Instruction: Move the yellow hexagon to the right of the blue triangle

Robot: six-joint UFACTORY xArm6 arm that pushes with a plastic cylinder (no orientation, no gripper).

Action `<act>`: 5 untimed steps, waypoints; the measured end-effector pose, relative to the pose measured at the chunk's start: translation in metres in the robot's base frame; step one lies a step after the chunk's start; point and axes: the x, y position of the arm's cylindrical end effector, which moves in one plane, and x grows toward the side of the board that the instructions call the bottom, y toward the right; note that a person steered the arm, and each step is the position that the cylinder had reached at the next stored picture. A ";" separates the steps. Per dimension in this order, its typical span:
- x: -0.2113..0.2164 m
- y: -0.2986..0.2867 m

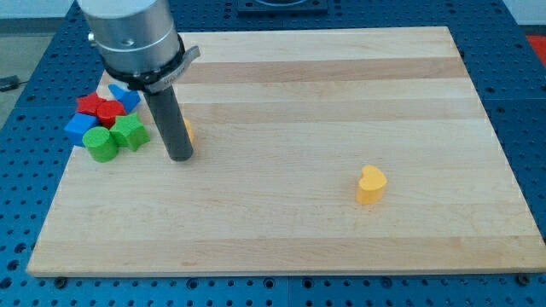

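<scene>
Tip stands touching yellow hexagon, mostly hidden behind it

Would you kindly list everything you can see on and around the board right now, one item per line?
wooden board: one, light wood, fills most of the view
blue perforated table: one, blue, under and around the board
yellow heart block: one, yellow, alone at the view's right of centre
yellow block: one, yellow, mostly hidden behind the rod, shape cannot be told
red blocks: two, red, in the cluster at the view's left
blue blocks: two, blue, same cluster, one at its top, one at its left
green blocks: two, green, at the cluster's bottom
my tip: one, dark rod end, just right of the green blocks, in front of the hidden yellow block
</scene>
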 end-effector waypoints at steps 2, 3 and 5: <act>-0.040 0.047; -0.053 0.018; -0.053 -0.014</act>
